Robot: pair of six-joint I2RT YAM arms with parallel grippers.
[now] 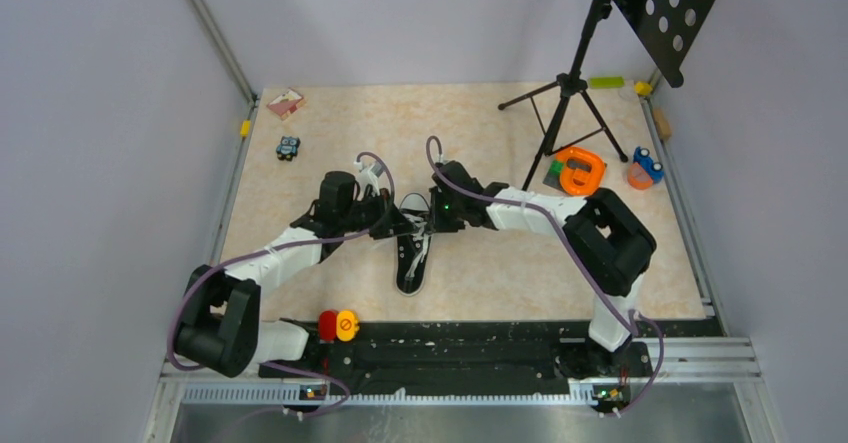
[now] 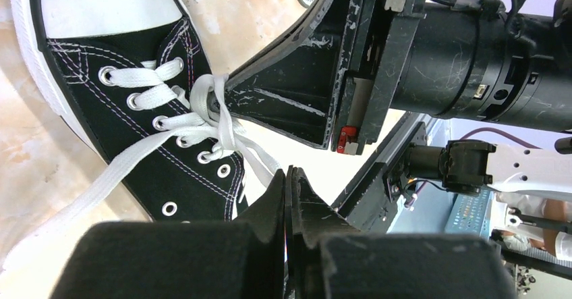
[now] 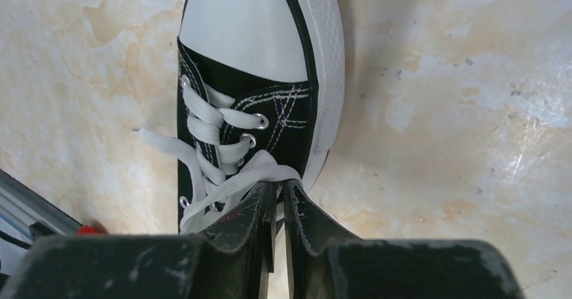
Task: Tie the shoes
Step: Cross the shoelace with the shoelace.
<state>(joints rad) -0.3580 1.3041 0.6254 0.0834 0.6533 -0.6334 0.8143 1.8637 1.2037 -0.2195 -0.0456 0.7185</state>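
Note:
The shoe (image 1: 412,263) is a black low-top sneaker lying mid-table with its white toe cap (image 3: 236,29) away from the arms' bases. Both grippers meet over its laces. My left gripper (image 1: 405,226) (image 2: 289,174) is shut, and a white lace strand (image 2: 253,154) runs from the knot (image 2: 212,106) to its tips. My right gripper (image 1: 431,220) (image 3: 278,185) has its jaws a narrow gap apart, and a loop of lace (image 3: 270,173) lies across its tips. In the left wrist view the right gripper's tip (image 2: 229,96) touches the knot. A loose lace end (image 2: 81,198) trails over the table.
A black tripod stand (image 1: 565,93) holds a perforated plate (image 1: 672,3) at the back right. Beside it lie an orange object (image 1: 580,171) and a blue-orange toy (image 1: 645,168). A small toy car (image 1: 288,147) and a pink card (image 1: 285,103) sit back left. Red and yellow buttons (image 1: 338,325) sit on the front rail.

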